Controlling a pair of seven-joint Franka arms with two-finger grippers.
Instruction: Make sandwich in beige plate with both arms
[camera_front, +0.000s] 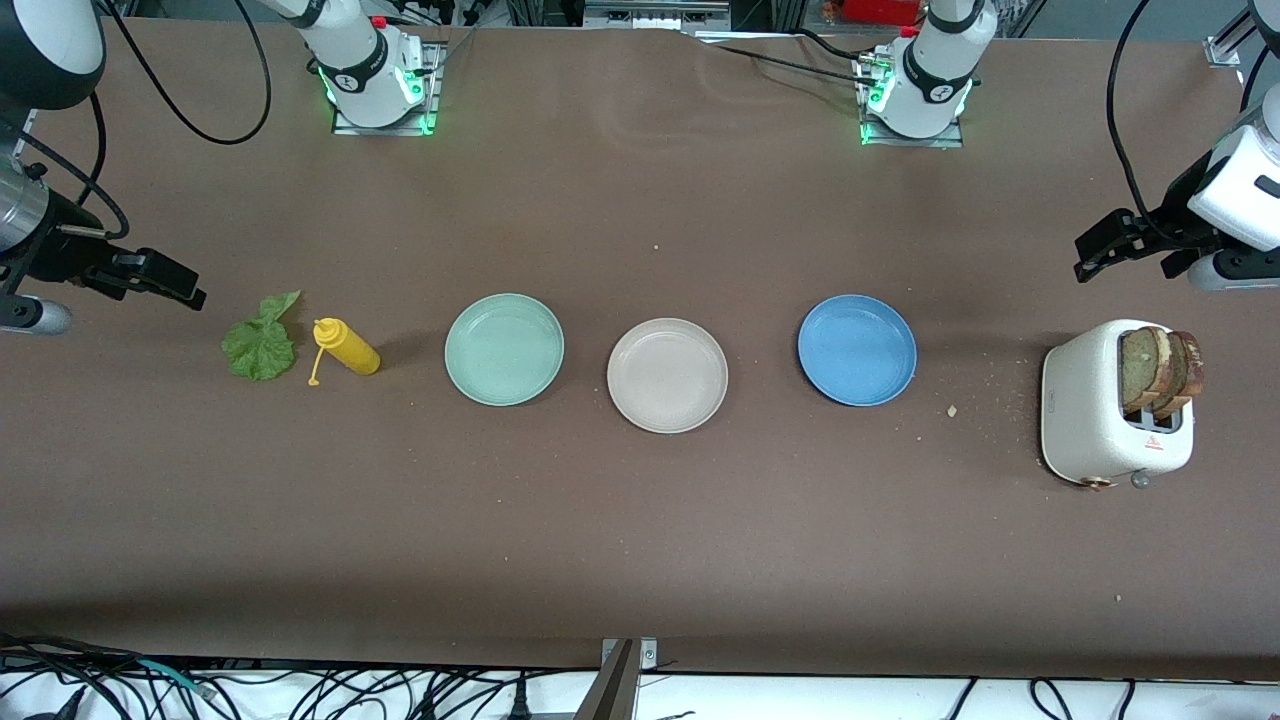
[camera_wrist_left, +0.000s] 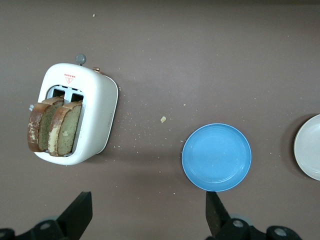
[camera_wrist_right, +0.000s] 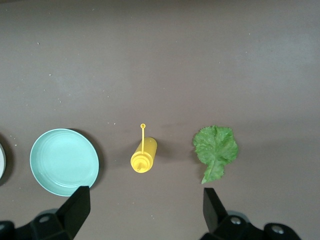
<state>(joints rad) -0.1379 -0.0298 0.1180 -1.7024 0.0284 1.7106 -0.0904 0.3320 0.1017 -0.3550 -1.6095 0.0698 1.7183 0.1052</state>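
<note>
Three plates: a mint-green plate (camera_front: 504, 349), the beige plate (camera_front: 667, 375) and a blue plate (camera_front: 857, 350) are set in a row across the middle of the table (camera_front: 640, 520); the beige plate is bare.
Front view, bread: two bread slices (camera_front: 1162, 371) are stood upright in the slots of a white toaster (camera_front: 1113, 415) at the left arm's end.
Front view, lettuce: the lettuce leaf (camera_front: 262, 338) is laid flat at the right arm's end, just beside a yellow squeeze bottle (camera_front: 346, 348) lying on its side.
Front view, grippers: the left gripper (camera_front: 1128, 248) is held in the air over bare table by the toaster; the right gripper (camera_front: 165, 280) is held over bare table by the lettuce.
Left wrist view: fingers (camera_wrist_left: 80, 212) are spread wide, nothing held; toaster, bread and blue plate are seen below.
Right wrist view: fingers (camera_wrist_right: 77, 207) are spread wide, nothing held; lettuce, bottle and mint-green plate are seen below.
</note>
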